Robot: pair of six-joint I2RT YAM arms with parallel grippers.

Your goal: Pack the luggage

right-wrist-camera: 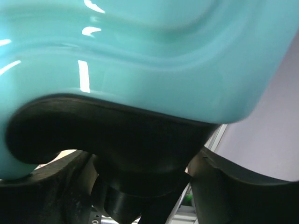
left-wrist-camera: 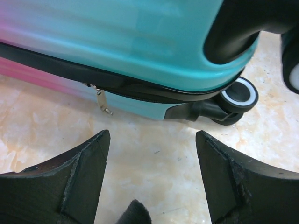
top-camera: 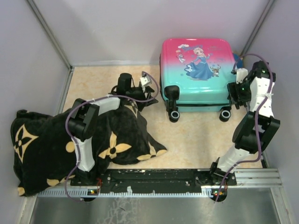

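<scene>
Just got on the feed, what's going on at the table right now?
Nothing is packed yet. The suitcase lies closed and flat at the far side of the table. The left gripper is open and empty, facing the zipper pull. The right gripper straddles a black wheel mount at the suitcase's right corner; whether it grips is unclear. The flowered blanket lies heaped on the left.

Fig. 1 — near side of luggage (top-camera: 196,70): bare table (top-camera: 196,140), open passage | left of luggage: narrow open strip, bunched blanket (top-camera: 46,149) beyond | right of luggage: right arm (top-camera: 259,100) fills the gap to side wall (top-camera: 285,70)
</scene>
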